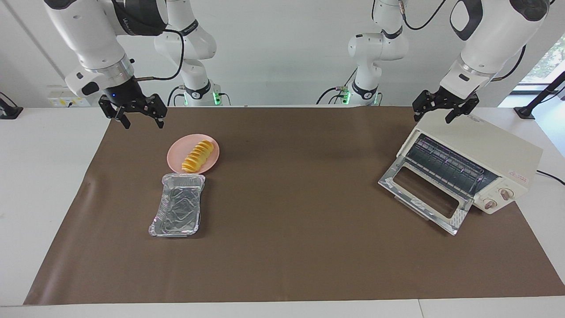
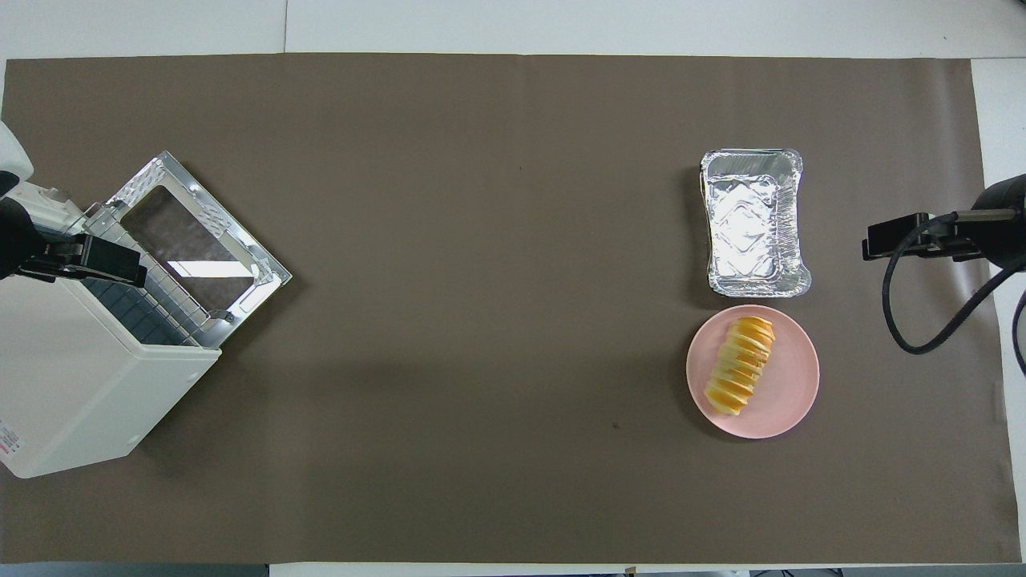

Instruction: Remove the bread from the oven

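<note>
While the bread lies on the plate, both hands, right and left, hang apart-fingered.

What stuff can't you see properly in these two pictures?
- Inside of the oven: the facing view shows only the wire rack at its mouth, dark deeper in; in the overhead view its own top covers it.
- Left gripper: over the oven's top; touching or not cannot be told. Cut off by the edge in the overhead view.
- Plate: the bread hides its middle in both views.
- Right arm: mostly cut off in the overhead view.
</note>
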Tool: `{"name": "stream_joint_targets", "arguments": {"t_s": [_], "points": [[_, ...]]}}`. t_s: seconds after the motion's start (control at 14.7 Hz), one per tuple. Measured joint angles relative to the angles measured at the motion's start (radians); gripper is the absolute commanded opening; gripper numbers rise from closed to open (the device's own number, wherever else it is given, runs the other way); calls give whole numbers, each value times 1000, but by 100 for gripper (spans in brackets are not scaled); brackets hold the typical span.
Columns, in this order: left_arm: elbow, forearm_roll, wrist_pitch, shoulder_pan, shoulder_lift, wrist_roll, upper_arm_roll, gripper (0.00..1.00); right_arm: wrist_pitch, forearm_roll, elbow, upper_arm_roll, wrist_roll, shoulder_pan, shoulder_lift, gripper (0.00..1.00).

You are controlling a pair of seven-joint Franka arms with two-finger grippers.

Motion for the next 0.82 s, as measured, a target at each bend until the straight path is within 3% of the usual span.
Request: {"name": "stream_joint_targets", "arguments": {"t_s": [0.82], "points": [[0, 0, 0, 0, 0, 0, 0, 100, -54, -12, 58, -2, 0, -7, 30, 100]]}}
